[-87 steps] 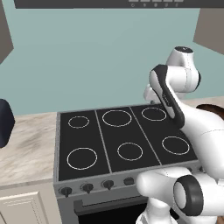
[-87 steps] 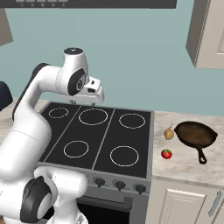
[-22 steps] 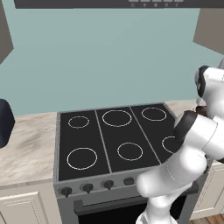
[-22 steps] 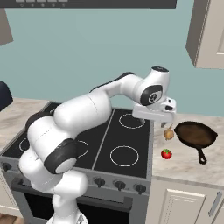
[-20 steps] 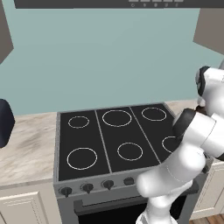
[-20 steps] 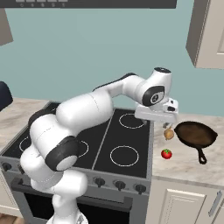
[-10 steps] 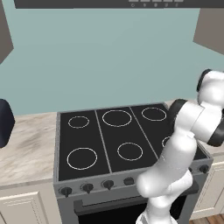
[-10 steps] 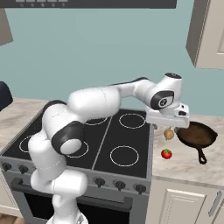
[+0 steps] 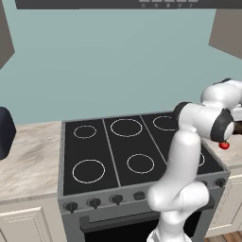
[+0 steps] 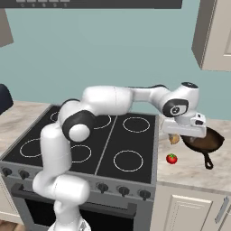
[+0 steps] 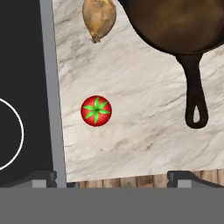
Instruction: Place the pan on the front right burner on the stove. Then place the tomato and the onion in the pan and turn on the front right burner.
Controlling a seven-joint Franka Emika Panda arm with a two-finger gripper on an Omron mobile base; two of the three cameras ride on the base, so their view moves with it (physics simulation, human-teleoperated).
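Since nothing is picked up yet and the end effector [image 10: 188, 131] hangs with jaws wide open over the bench [image 11: 144, 122] right of the stove [image 10: 94, 149], first job looks like grabbing the pan [image 10: 205, 140]. Going left to right in the hand view: edge of the stove glass with a bit of the front right burner [image 11: 13, 133] ring, then the tomato [image 11: 96, 110] sitting alone on the marble, the onion [image 11: 99, 17] further up just beside the pan rim, then the pan handle [image 11: 195, 92] pointing down toward the bench edge. Probably best to shift right and line up across that thin handle, near the pan body so it doesn't tip, keeping clear of the onion.

Hard to make out: most of the pan cut off at the top of the hand view, onion partly cropped too. In the right base view, wrist covering part of the pan and just the top of the onion. In the left base view, arm blocking the front right ring, just the tomato [image 9: 224, 145] peeking out.
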